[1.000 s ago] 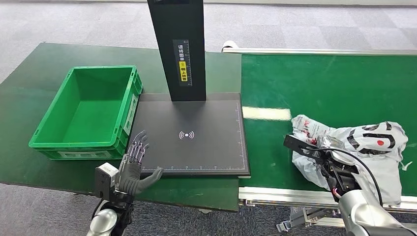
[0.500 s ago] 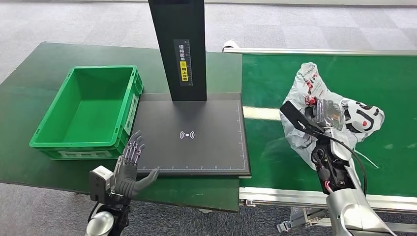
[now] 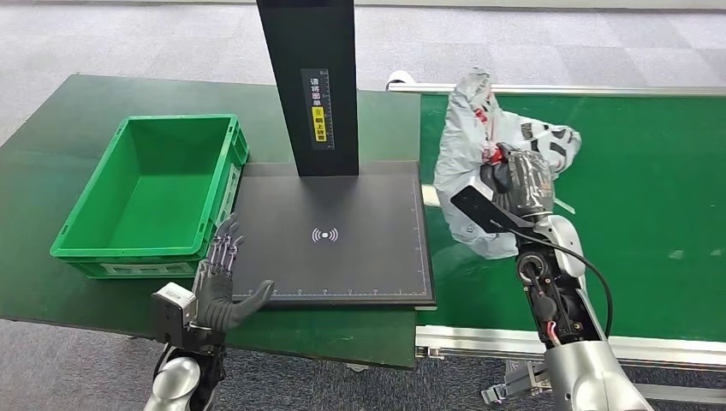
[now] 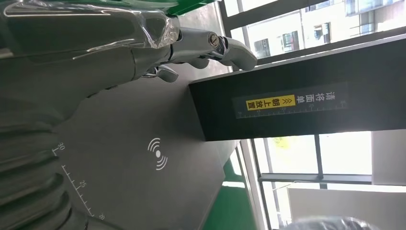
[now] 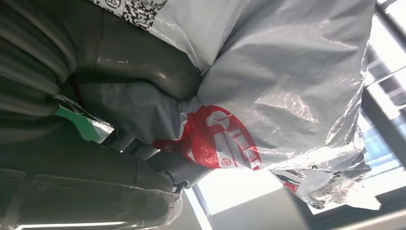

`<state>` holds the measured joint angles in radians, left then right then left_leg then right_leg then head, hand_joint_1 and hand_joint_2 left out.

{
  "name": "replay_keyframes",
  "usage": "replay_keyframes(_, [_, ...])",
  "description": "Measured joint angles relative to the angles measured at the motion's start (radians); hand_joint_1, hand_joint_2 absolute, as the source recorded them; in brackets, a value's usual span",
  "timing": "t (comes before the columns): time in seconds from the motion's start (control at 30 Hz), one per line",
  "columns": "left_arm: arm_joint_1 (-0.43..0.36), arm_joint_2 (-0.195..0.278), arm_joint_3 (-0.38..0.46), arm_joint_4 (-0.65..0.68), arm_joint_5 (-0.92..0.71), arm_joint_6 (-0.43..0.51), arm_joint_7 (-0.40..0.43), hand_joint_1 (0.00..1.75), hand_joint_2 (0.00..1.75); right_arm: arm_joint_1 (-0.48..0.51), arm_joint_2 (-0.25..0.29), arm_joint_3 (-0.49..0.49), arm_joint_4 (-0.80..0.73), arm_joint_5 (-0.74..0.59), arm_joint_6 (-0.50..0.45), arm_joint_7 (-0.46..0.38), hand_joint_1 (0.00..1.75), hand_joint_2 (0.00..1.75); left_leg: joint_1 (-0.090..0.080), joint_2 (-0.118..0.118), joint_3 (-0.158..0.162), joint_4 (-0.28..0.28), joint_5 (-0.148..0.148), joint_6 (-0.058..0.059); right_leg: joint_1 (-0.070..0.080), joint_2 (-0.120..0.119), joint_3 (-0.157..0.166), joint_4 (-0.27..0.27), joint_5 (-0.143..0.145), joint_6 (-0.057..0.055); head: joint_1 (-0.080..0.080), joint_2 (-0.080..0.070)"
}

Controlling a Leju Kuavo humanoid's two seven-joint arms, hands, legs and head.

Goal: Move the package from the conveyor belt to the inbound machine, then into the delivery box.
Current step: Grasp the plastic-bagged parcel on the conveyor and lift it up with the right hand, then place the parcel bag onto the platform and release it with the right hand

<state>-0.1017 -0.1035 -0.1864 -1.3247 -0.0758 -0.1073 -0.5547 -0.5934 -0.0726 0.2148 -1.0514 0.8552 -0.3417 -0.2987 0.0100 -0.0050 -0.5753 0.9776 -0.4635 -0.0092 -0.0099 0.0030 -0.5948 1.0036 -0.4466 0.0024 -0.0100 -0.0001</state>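
Package hangs above the conveyor belt, bunched in my right hand's grip; loose plastic could slip before the inbound machine. My left hand waits, fingers spread.

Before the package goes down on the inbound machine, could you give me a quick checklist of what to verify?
1. Hold: the right hand grips the grey package, bag bunched in its fingers: ok.
2. Package off the conveyor belt: lifted, hanging near the belt's left edge: ok.
3. Inbound machine platform bare around its scan mark: ok.
4. Left hand at the platform's near left corner, fingers spread, away from the mark: ok.
5. Package label faces up: cannot tell.
6. Green delivery box holds nothing: ok.
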Motion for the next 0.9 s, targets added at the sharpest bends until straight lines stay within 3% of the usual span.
replay_keyframes(0.2, [-0.017,-0.005,-0.001,0.018,0.001,-0.004,0.000,0.00,1.75,-0.077,0.027,0.133,0.015,-0.011,0.077,-0.005,1.75,1.75,0.000,0.000,0.000,0.000,0.000,0.000,0.000,0.000,0.000,0.000,0.000,0.000,0.000,0.000])
replay_keyframes(0.47, [-0.021,-0.008,-0.001,0.028,0.001,-0.005,0.000,0.00,1.75,-0.119,0.036,0.199,0.040,-0.002,0.106,-0.011,1.75,1.75,0.000,0.000,-0.001,0.000,0.000,0.000,0.000,0.000,0.000,0.000,0.000,0.000,0.000,0.000])
replay_keyframes(0.63, [-0.034,-0.007,-0.002,0.041,0.001,-0.017,0.000,0.00,1.75,-0.208,0.064,0.313,0.125,0.044,0.252,-0.033,1.75,1.75,0.000,0.000,-0.001,0.000,0.000,0.000,0.001,0.000,-0.001,0.000,0.000,0.000,0.000,0.000])
replay_keyframes(0.9, [-0.037,-0.007,-0.002,0.048,0.001,-0.019,0.003,0.00,1.75,-0.336,0.182,0.548,0.347,0.029,0.483,-0.069,1.75,1.75,0.002,0.000,-0.001,0.000,0.001,-0.001,0.002,0.000,-0.001,0.000,0.000,0.000,0.000,0.000])
